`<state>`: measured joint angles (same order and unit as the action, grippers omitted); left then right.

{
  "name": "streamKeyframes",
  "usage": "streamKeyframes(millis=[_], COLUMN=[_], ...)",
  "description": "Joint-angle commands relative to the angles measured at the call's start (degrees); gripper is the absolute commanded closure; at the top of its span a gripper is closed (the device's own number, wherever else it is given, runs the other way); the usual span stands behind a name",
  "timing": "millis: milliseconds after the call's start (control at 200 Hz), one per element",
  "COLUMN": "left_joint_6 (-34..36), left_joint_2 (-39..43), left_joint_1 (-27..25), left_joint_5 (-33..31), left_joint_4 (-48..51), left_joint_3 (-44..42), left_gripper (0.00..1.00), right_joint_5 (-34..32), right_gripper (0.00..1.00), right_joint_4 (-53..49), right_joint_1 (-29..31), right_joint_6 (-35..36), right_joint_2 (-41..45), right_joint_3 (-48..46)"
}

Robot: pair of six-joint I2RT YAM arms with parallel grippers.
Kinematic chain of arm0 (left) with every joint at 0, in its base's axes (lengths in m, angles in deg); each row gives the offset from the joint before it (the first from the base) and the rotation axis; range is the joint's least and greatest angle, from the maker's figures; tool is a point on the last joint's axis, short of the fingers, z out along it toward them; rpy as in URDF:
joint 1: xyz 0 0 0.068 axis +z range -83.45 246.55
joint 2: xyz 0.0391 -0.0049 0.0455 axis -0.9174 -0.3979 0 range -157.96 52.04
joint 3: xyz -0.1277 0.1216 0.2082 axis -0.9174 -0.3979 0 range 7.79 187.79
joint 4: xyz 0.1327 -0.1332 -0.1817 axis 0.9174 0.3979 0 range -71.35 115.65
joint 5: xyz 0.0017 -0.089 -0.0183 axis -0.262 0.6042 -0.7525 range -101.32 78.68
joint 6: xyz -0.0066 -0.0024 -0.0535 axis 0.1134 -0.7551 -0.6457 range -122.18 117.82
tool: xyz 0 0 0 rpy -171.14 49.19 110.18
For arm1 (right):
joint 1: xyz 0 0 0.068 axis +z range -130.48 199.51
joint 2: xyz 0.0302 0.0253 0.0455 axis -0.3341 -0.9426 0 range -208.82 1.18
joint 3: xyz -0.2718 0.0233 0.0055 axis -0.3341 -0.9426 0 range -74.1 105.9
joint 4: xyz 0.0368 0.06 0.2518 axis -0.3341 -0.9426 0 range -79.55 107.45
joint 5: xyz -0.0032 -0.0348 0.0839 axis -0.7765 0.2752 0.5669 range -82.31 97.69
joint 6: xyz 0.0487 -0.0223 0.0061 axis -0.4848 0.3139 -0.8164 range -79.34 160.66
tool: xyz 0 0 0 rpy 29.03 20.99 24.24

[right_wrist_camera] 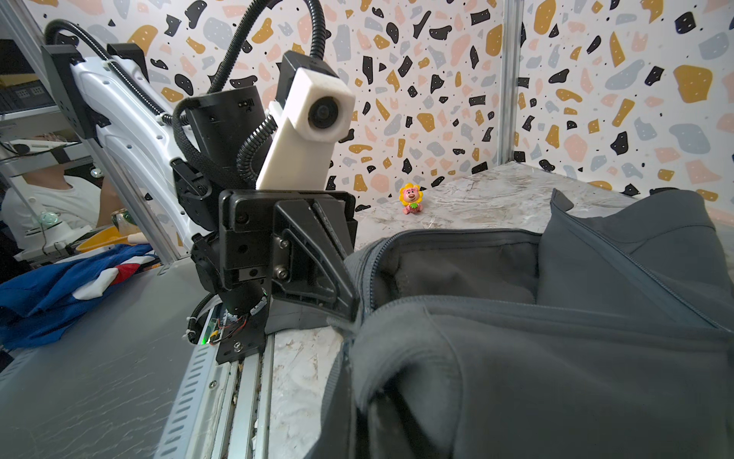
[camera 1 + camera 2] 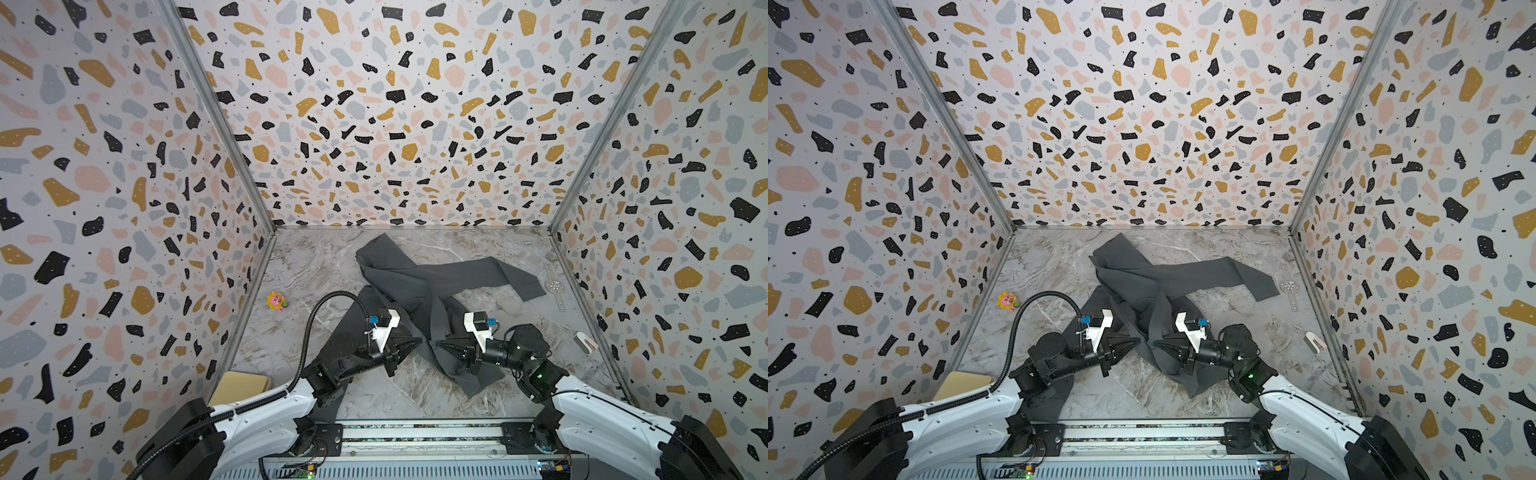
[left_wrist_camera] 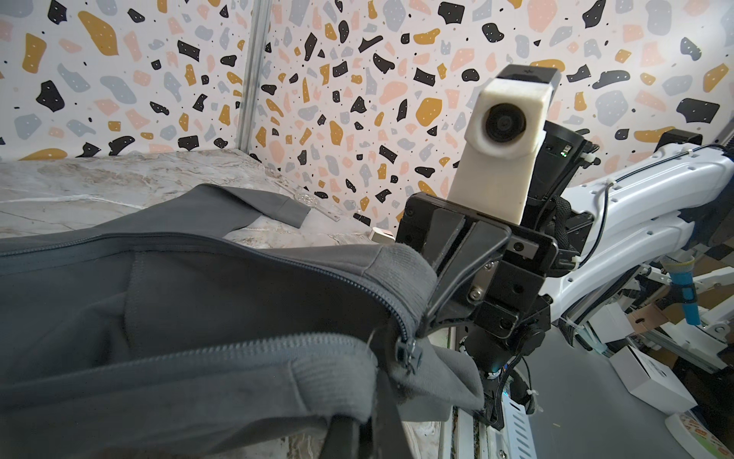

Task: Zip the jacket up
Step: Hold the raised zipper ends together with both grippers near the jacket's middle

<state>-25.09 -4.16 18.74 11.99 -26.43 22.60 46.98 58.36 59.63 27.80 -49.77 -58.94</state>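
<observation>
Now the left tool (image 2: 415,343) and right tool (image 2: 438,345) are seen clamped shut on the bottom hem of the jacket (image 2: 415,274), tips nearly meeting beside the zipper slider (image 3: 405,351), likely so both halves can be aligned; its sleeves are spread over the counter (image 2: 316,257).

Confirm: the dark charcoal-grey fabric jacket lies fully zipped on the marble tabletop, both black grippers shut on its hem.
Not zipped: the left wrist view shows the jacket open, teeth parted beyond the slider. It lies on the marble tabletop, left gripper and right gripper shut on its hem.
</observation>
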Motion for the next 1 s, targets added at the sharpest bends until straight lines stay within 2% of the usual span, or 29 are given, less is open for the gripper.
streamKeyframes(millis=[0, 996], left_joint_6=[0.2, -0.9], left_joint_2=[1.3, 1.8], left_joint_1=[-0.2, -0.2], left_joint_5=[1.1, 1.6], left_joint_4=[-6.8, -8.8], left_joint_3=[-0.3, -1.4], left_gripper=[1.0, 1.0], right_joint_5=[1.1, 4.1], right_gripper=[1.0, 1.0], right_joint_4=[3.2, 10.3], right_joint_1=[-0.2, -0.3], right_joint_6=[-0.9, -3.4], right_joint_2=[-0.5, -5.2], right_joint_3=[0.2, -0.4])
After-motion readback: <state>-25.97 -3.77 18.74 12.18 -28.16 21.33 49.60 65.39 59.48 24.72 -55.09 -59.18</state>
